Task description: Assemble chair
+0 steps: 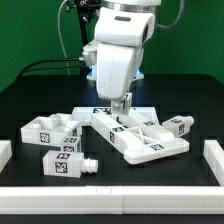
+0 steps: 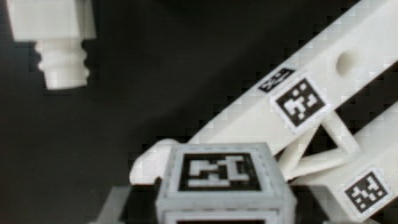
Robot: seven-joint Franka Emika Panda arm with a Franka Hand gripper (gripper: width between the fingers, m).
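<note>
The chair parts lie scattered on the black table. My gripper (image 1: 122, 101) reaches down at the middle of the table, over one end of a flat white frame of tagged slats (image 1: 142, 137). In the wrist view my gripper (image 2: 217, 203) is shut on a small white block (image 2: 217, 168) with a tag on its face. Dark fingers (image 2: 128, 200) press on both of its sides. The block is held above the slatted frame (image 2: 306, 98). A blocky piece ending in a peg (image 2: 61, 48) lies apart from it on the black surface.
Two tagged blocky pieces (image 1: 50, 130) (image 1: 62, 163) lie on the exterior view's left, the nearer one with a peg. Another tagged piece (image 1: 178, 125) lies at the right. White rails (image 1: 214, 156) (image 1: 100, 200) border the table. Cables hang behind the arm.
</note>
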